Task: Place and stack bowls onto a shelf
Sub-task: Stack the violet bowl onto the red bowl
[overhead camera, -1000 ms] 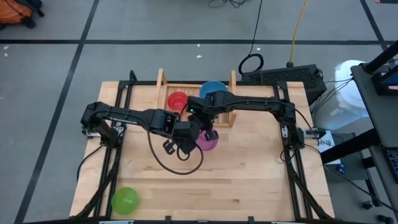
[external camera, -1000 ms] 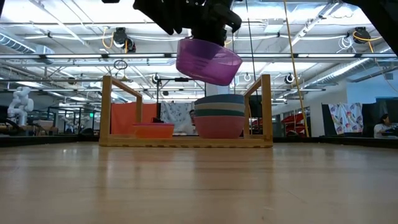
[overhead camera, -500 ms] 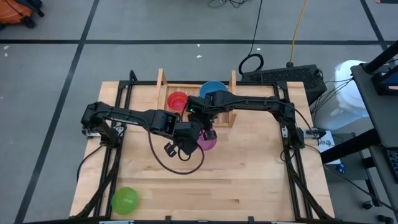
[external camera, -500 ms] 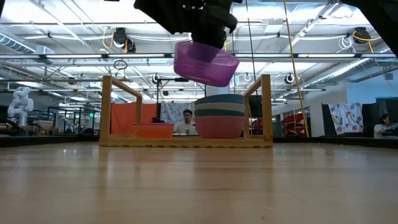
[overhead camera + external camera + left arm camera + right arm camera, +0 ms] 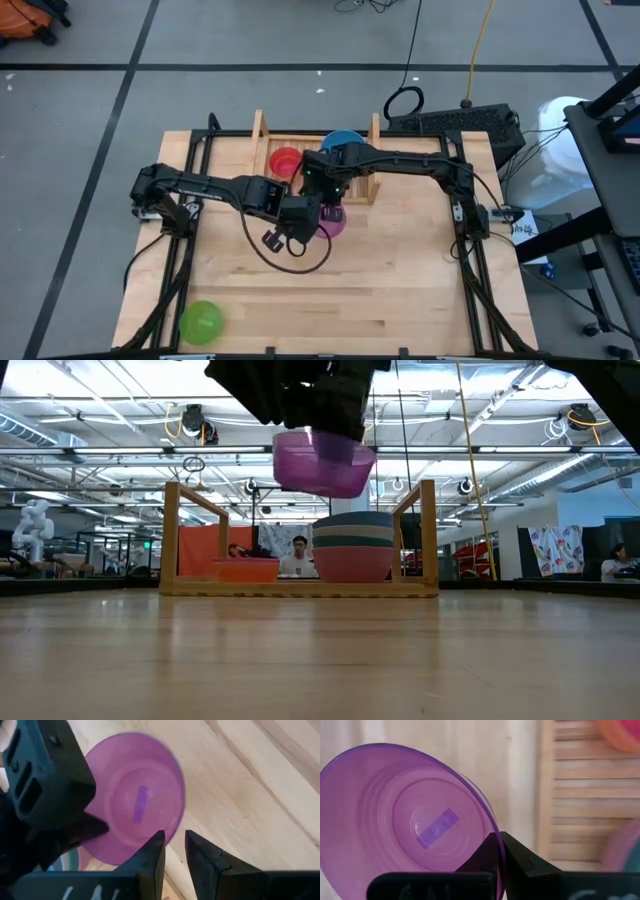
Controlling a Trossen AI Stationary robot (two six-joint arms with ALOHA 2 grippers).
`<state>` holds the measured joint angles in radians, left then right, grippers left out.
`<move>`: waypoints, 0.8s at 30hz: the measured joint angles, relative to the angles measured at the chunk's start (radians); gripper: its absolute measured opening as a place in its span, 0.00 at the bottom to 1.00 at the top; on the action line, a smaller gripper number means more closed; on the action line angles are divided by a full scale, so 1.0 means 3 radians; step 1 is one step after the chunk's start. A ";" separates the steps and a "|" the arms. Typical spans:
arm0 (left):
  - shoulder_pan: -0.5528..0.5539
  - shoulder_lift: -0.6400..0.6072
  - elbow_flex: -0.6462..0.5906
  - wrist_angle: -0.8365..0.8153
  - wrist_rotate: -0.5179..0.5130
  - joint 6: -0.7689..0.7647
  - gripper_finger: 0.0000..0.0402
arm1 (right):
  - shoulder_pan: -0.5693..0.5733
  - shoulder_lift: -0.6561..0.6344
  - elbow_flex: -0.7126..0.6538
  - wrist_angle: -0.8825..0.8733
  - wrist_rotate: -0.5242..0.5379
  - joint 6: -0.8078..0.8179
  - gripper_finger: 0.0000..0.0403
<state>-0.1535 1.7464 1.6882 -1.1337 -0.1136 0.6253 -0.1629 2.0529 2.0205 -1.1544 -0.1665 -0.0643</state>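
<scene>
The purple bowl (image 5: 320,461) hangs in the air in front of the light-wood shelf (image 5: 300,586), higher than the shelf's side boards. My right gripper (image 5: 498,854) is shut on the bowl's rim; in the high view it (image 5: 335,207) stands just in front of the shelf (image 5: 262,130). My left gripper (image 5: 175,851) is beside the bowl, its fingers a narrow gap apart and empty. On the shelf rest a red bowl (image 5: 286,160) and a stack (image 5: 353,546) with a blue bowl (image 5: 345,142) on top. A green bowl (image 5: 200,321) rests on the table at the near left. My right gripper pinches the purple bowl's rim (image 5: 492,831), one finger inside the bowl and one outside its wall. The bowl is lifted clear of the table and the shelf, slightly tilted, its opening turned toward the wrist.
The shelf's two upright side boards (image 5: 171,535) (image 5: 428,532) stand on either side of the bowls. My left arm (image 5: 210,188) reaches across the table's middle, close beside my right gripper. A person (image 5: 301,556) shows far behind the shelf.
My right gripper has held the purple bowl roughly in place, keeping it high. The bowl has tipped closer to level.
</scene>
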 joint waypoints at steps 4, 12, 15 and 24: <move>-0.0032 -0.0063 -0.0002 -0.0017 -0.0059 0.0164 0.20 | -0.0042 0.0000 0.0000 0.0034 -0.0419 -0.0043 0.00; -0.0051 -0.0106 -0.0003 0.0021 0.0034 0.0321 0.20 | -0.0053 0.0000 0.0000 0.0093 -0.0664 -0.0270 0.00; -0.0055 -0.0106 -0.0003 0.0095 0.0056 0.0457 0.20 | -0.0050 0.0000 0.0000 0.0067 -0.0770 -0.0402 0.00; -0.0037 -0.0112 -0.0001 0.0195 0.0264 0.0564 0.20 | -0.0031 0.0000 -0.0001 0.0101 -0.0857 -0.0649 0.00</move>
<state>-0.1646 1.7130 1.6878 -1.0750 -0.0345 0.7944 -0.1722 2.0529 2.0201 -1.1242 -0.4236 -0.2591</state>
